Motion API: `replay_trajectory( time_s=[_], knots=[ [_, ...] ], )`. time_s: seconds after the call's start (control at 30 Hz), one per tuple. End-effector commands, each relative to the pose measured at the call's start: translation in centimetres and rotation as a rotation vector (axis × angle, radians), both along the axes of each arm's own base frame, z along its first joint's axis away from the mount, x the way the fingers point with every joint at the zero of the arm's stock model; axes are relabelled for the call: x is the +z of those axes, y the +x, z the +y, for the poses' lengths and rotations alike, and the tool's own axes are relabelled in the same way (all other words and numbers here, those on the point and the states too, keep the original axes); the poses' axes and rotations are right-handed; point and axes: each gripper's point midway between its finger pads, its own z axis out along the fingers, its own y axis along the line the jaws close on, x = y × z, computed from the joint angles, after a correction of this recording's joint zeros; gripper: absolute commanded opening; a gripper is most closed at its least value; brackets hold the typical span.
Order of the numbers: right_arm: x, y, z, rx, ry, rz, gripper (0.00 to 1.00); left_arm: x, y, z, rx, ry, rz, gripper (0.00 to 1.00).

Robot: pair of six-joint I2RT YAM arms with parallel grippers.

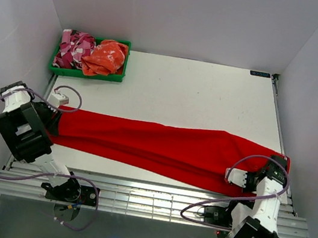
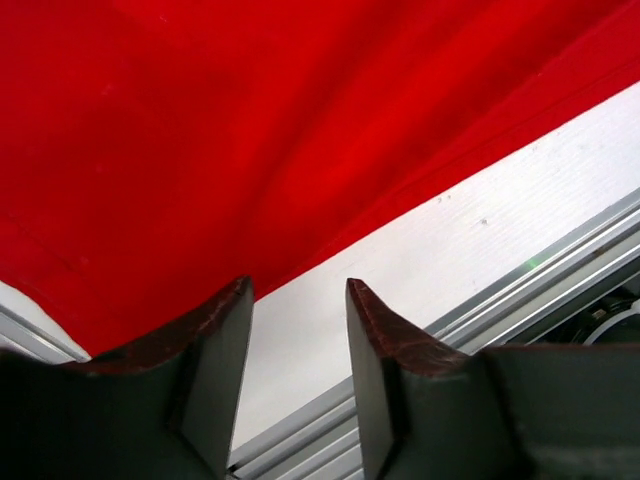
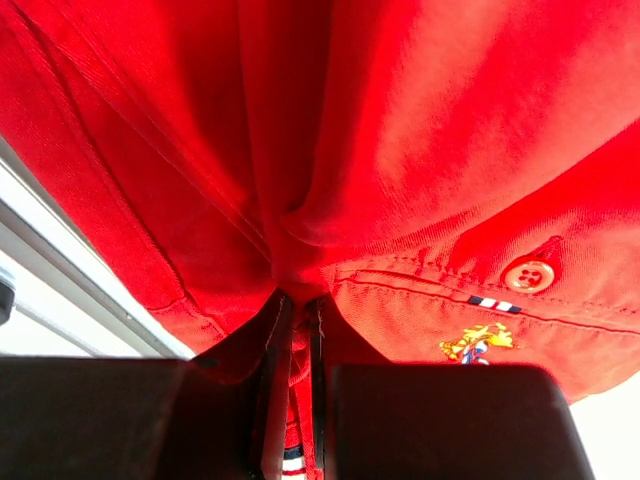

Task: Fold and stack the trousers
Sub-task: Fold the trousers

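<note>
Red trousers (image 1: 166, 148) span the tabletop (image 1: 199, 95); right gripper (image 3: 300, 305) pinches the waist end (near a button (image 3: 529, 274)), left gripper (image 2: 298, 285) gapes empty at the opposite end.

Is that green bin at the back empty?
No, the green bin holds a crumpled orange cloth and a pink-and-white patterned one.

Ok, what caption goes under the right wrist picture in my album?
Right pincer shut on the red trousers, next to a red button and a tiny stitched badge.
</note>
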Motion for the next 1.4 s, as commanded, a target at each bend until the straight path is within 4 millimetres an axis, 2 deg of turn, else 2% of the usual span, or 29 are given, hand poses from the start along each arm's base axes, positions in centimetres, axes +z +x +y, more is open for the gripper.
replay_trajectory(
  time_s=[0.0,0.07,0.1,0.13,0.17,0.2,0.23,0.27,0.3,0.33,0.37,0.43,0.47,0.53,0.57,0.63,0.67,0.7,0.73,0.77,0.8,0.87,1.0,1.17,1.2,1.23,1.3,1.33,1.37],
  knots=[
    [1.8,1.0,-0.7,0.012,-0.005,0.012,0.09,2.9,1.3,0.4,-0.1,0.044,-0.102,0.55],
    [3.1,1.0,0.2,0.0,0.067,0.031,0.24,4.7,3.3,-0.9,-0.107,-0.001,-0.17,0.64],
    [5.9,2.4,-0.1,-0.012,0.075,-0.014,0.47,5.5,4.0,-1.3,-0.077,-0.017,-0.186,0.67],
    [6.7,2.6,0.3,-0.023,0.122,-0.001,0.6,6.2,4.9,-1.5,-0.068,-0.025,-0.212,0.69],
    [7.8,2.3,1.9,-0.058,0.224,0.011,0.73,7.2,6.1,-2.2,-0.08,-0.028,-0.242,0.7],
    [10.9,4.3,1.7,-0.071,0.245,-0.051,0.87,7.7,7.0,-2.8,-0.075,-0.046,-0.261,0.71],
    [12.4,5.0,2.1,-0.099,0.287,-0.073,0.88,8.1,7.5,-3.5,-0.053,-0.062,-0.261,0.72],
    [13.6,5.0,3.3,-0.119,0.368,-0.069,0.88,8.6,8.4,-4.8,-0.08,-0.071,-0.274,0.72],
    [15.1,5.9,3.4,-0.209,0.412,-0.103,0.86,8.8,8.9,-5.7,-0.085,-0.081,-0.281,0.72],
    [17.5,7.6,3.1,-0.233,0.429,-0.164,0.83,9.3,9.7,-6.5,-0.074,-0.083,-0.297,0.73],
    [18.3,8.1,3.3,-0.254,0.455,-0.185,0.8,9.5,10.2,-8.6,-0.117,-0.097,-0.299,0.73],
    [18.8,8.6,3.6,-0.286,0.478,-0.188,0.73,9.8,10.6,-11.4,-0.156,-0.139,-0.305,0.73],
    [18.5,8.6,3.7,-0.293,0.481,-0.176,0.71,9.9,10.6,-14.2,-0.203,-0.173,-0.29,0.73],
    [17.5,8.5,4.2,-0.319,0.501,-0.134,0.68,9.7,10.8,-17.5,-0.247,-0.214,-0.296,0.73],
    [17.1,8.4,4.4,-0.336,0.516,-0.118,0.68,10.0,10.1,-20.8,-0.296,-0.252,-0.281,0.73],
    [16.0,8.7,4.4,-0.457,0.563,-0.062,0.69,9.6,9.4,-24.9,-0.382,-0.292,-0.287,0.72],
    [16.1,9.2,4.3,-0.512,0.581,-0.053,0.69,9.5,8.2,-28.3,-0.467,-0.296,-0.286,0.7],
    [15.1,9.6,4.0,-0.588,0.6,0.01,0.7,9.5,8.4,-30.1,-0.468,-0.309,-0.306,0.7],
    [14.8,9.8,3.7,-0.656,0.609,0.035,0.7,8.5,7.3,-31.5,-0.498,-0.315,-0.28,0.69],
    [14.7,9.8,3.5,-0.743,0.624,0.048,0.7,8.0,5.7,-34.2,-0.572,-0.314,-0.264,0.69],
    [14.6,9.7,3.0,-0.785,0.628,0.051,0.71,7.4,5.5,-35.4,-0.587,-0.316,-0.268,0.68],
    [13.9,8.7,2.5,-0.858,0.602,0.069,0.73,6.0,3.7,-37.5,-0.643,-0.31,-0.234,0.66],
    [12.1,5.4,1.8,-0.991,0.563,0.111,0.76,4.8,4.9,-38.3,-0.556,-0.306,-0.216,0.64],
    [7.0,-0.6,3.2,-1.044,0.468,0.323,0.73,2.6,4.1,-37.5,-0.567,-0.265,-0.141,0.6],
    [6.3,-0.8,3.0,-1.037,0.449,0.325,0.72,2.0,3.5,-37.0,-0.568,-0.25,-0.109,0.59],
    [5.0,-2.0,3.3,-1.036,0.429,0.363,0.72,1.5,3.5,-36.5,-0.56,-0.217,-0.107,0.58],
    [4.0,-2.5,2.7,-1.031,0.384,0.358,0.72,1.1,3.0,-35.4,-0.549,-0.185,-0.115,0.58],
    [3.4,-2.2,2.3,-1.03,0.373,0.338,0.72,1.2,2.9,-34.9,-0.537,-0.179,-0.118,0.58],
    [2.6,-2.8,2.2,-1.038,0.352,0.357,0.72,1.9,3.1,-34.2,-0.505,-0.185,-0.136,0.58]
  ],
)
